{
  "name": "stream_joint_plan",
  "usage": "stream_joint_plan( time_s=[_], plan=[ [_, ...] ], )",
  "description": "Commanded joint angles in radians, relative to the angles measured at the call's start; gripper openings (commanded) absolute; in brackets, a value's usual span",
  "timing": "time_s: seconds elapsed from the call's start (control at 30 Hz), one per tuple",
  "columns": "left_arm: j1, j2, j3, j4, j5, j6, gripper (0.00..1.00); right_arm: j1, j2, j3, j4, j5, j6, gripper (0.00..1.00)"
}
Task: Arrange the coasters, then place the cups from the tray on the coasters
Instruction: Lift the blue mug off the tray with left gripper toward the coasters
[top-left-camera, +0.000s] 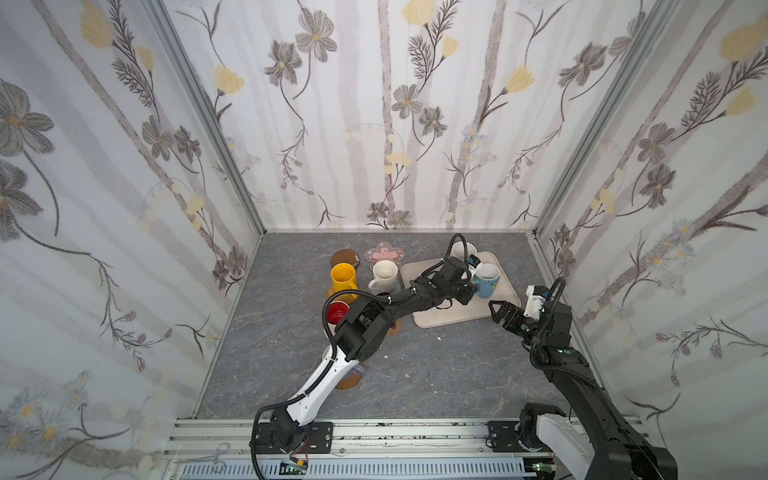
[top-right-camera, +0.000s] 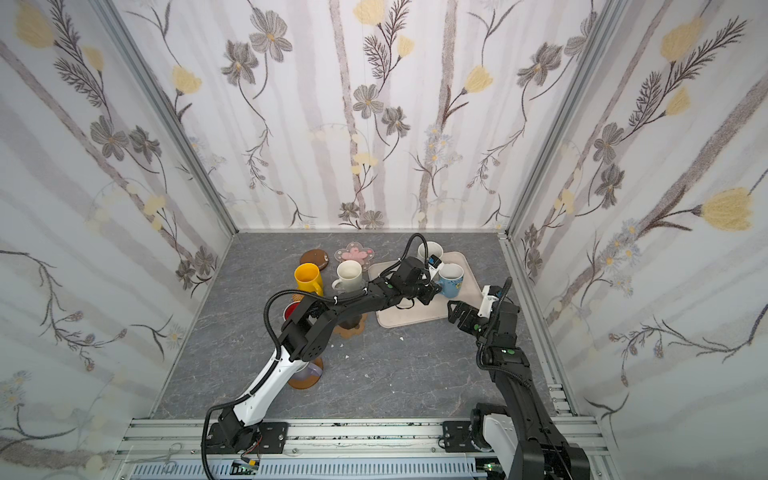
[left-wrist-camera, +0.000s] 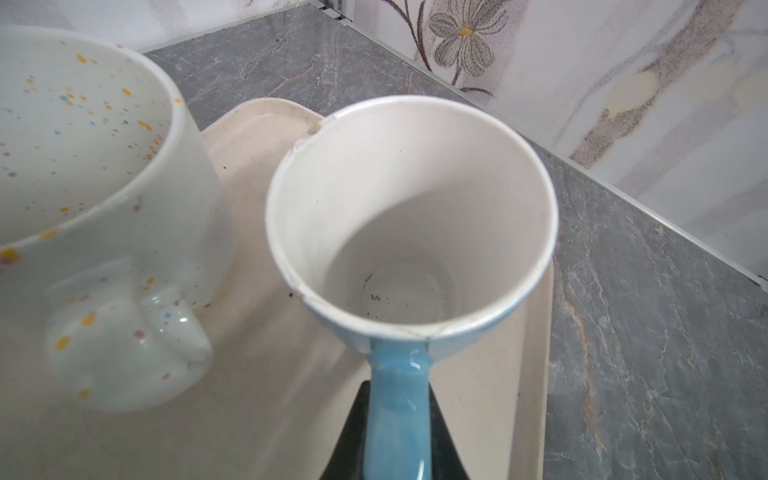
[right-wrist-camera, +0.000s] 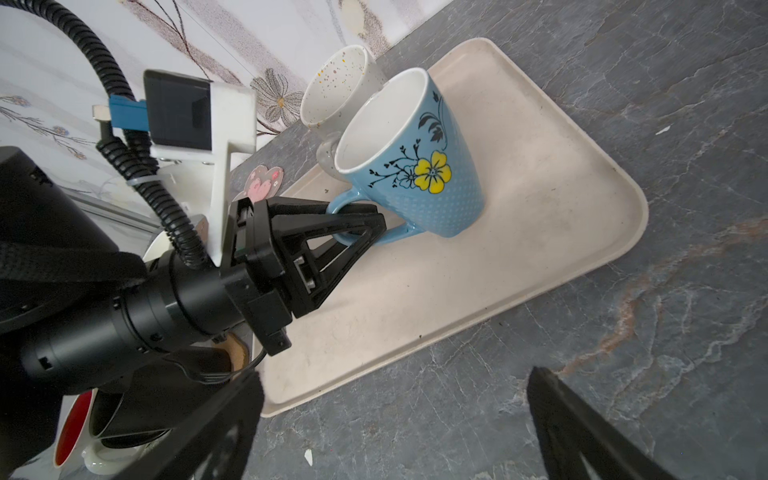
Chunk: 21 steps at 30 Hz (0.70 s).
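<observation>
My left gripper (top-left-camera: 471, 293) (right-wrist-camera: 365, 224) is shut on the handle of the light blue cup (top-left-camera: 487, 280) (left-wrist-camera: 411, 216), which stands on the beige tray (top-left-camera: 449, 316) (right-wrist-camera: 540, 208). A cream speckled cup (top-left-camera: 463, 251) (left-wrist-camera: 83, 187) stands beside it at the tray's far end. My right gripper (top-left-camera: 498, 309) (right-wrist-camera: 395, 415) hangs open over the table at the tray's near right corner, holding nothing. Left of the tray, the yellow cup (top-left-camera: 344, 276) stands on the orange rattan coaster (top-left-camera: 345, 293). The pink flower coaster (top-left-camera: 384, 254) and a brown disc (top-left-camera: 345, 258) are bare.
A cream-white cup (top-left-camera: 384, 274) and a red-lined cup (top-left-camera: 336, 312) stand left of the tray. My left arm hides most of the tan paw coaster (top-right-camera: 353, 328) and the lavender cup (top-left-camera: 357, 370). Papered walls enclose three sides.
</observation>
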Motion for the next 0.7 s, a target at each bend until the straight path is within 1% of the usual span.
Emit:
stream_joint_plan(
  time_s=[0.0, 0.3, 0.4, 0.53, 0.67],
  plan=[
    [-0.002, -0.050, -0.030, 0.045, -0.064, 0.048, 0.00, -0.005, -0.010, -0.004, 0.045, -0.035, 0.012, 1.00],
    [-0.002, -0.185, -0.118, 0.046, -0.107, 0.049, 0.00, -0.032, -0.122, 0.010, 0.024, -0.065, 0.034, 1.00],
    [-0.003, -0.247, -0.150, 0.046, -0.120, 0.048, 0.00, -0.029, -0.143, 0.027, -0.004, -0.095, 0.028, 1.00],
    [-0.004, -0.343, -0.203, 0.046, -0.138, 0.077, 0.00, -0.026, -0.188, 0.038, -0.028, -0.109, 0.020, 1.00],
    [0.008, -0.442, -0.258, 0.045, -0.140, 0.123, 0.00, -0.016, -0.223, 0.037, -0.010, -0.137, 0.020, 1.00]
  ],
)
